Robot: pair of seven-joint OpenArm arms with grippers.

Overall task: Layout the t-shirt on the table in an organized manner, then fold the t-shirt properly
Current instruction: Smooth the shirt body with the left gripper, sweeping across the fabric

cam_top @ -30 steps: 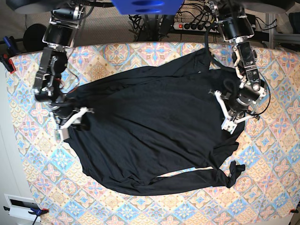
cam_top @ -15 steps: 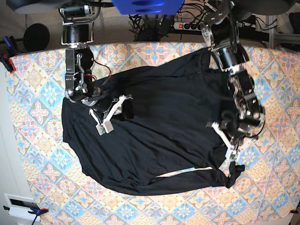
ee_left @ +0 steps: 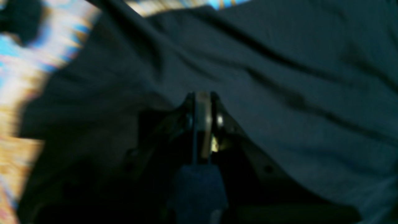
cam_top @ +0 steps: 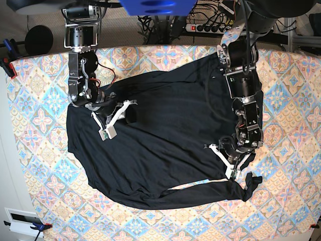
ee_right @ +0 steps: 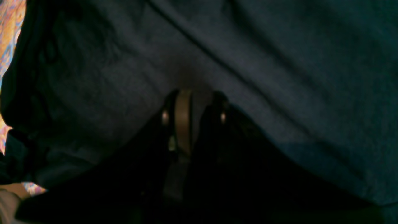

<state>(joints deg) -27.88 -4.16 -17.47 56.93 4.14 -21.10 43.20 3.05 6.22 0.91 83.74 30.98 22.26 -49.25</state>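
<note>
The black t-shirt (cam_top: 165, 145) lies spread and wrinkled across the patterned table (cam_top: 40, 165); one long sleeve runs along its lower edge to a bunched cuff (cam_top: 251, 183). My left gripper (cam_top: 221, 159) is low on the shirt's lower right part. In the left wrist view the left gripper (ee_left: 203, 95) is shut, with folds of t-shirt (ee_left: 279, 62) running into its tips. My right gripper (cam_top: 119, 119) hovers above the upper left chest. In the right wrist view the right gripper (ee_right: 199, 95) shows a narrow gap between its fingers, tips above the t-shirt (ee_right: 264, 62).
A power strip with cables (cam_top: 205, 27) lies beyond the table's far edge. Red clamps (cam_top: 6, 68) hold the cloth at the left edge. A white box (cam_top: 20, 218) sits off the lower left corner. A strip of table (ee_right: 9, 25) shows beside the shirt.
My right gripper moved from the shirt's left edge inward onto the chest and narrowed. My left gripper travelled down the right side toward the lower sleeve and stayed shut.
</note>
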